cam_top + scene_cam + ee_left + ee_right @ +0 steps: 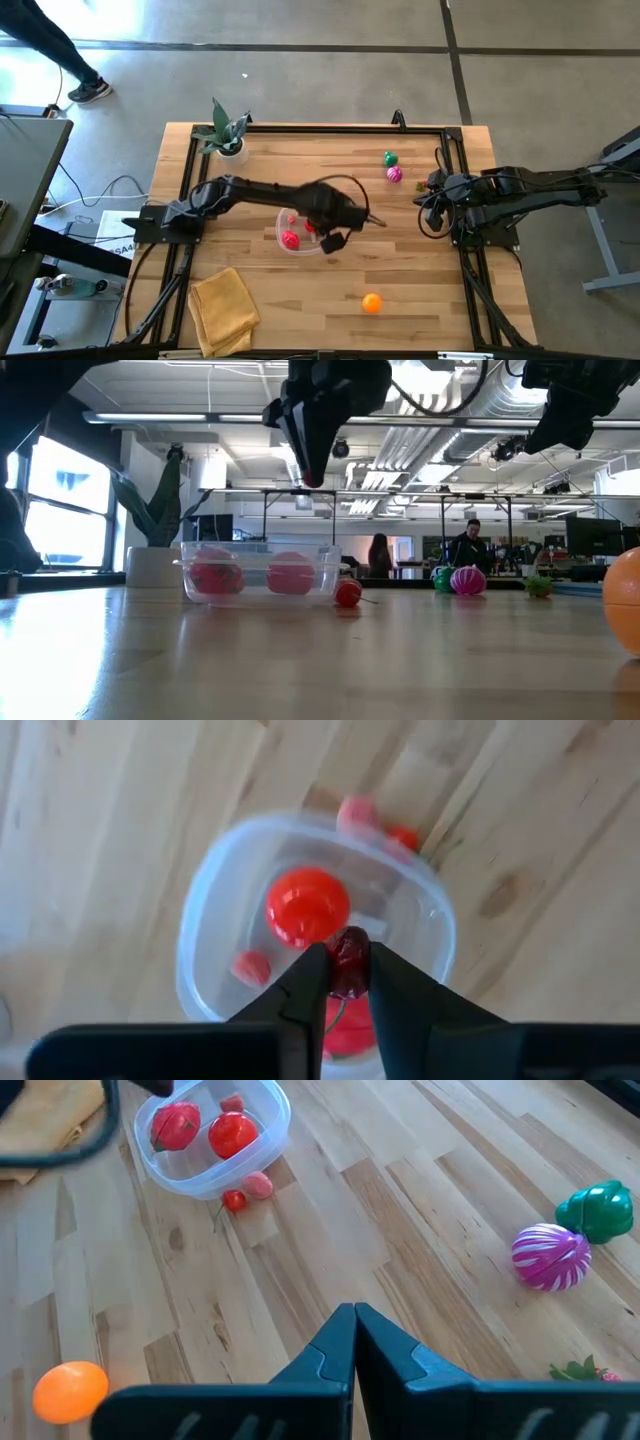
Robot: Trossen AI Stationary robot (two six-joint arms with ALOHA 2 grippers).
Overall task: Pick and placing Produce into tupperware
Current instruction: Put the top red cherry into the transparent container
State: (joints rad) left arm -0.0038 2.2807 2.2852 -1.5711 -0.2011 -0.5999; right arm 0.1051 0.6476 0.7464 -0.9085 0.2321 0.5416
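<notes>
The clear squarish tub (293,236) stands mid-table and holds a red tomato (308,906), another red piece (174,1126) and a small pink bit (252,966). My left gripper (348,958) hovers above the tub (205,920), shut on a small dark red toy fruit (349,964). A small red fruit (234,1200) and a pink piece (259,1184) lie on the wood against the tub's wall. A magenta vegetable (550,1257) and a green one (597,1210) lie far right, and an orange (372,302) lies near the front edge. My right gripper (354,1312) waits shut at the right side. My left gripper pinches the small dark red toy fruit (350,948) between its two fingertips (312,970), coming from above and pointing down. The fruit is lifted clear, well above the tub's rim (262,550), and a thin stem shows below it between the fingers.
A potted plant (226,135) stands at the far left corner and a folded yellow cloth (223,308) lies at the near left. A black frame (320,128) runs along the table's edges. Bare wood lies between the tub and the right-hand produce. People show in the room behind.
</notes>
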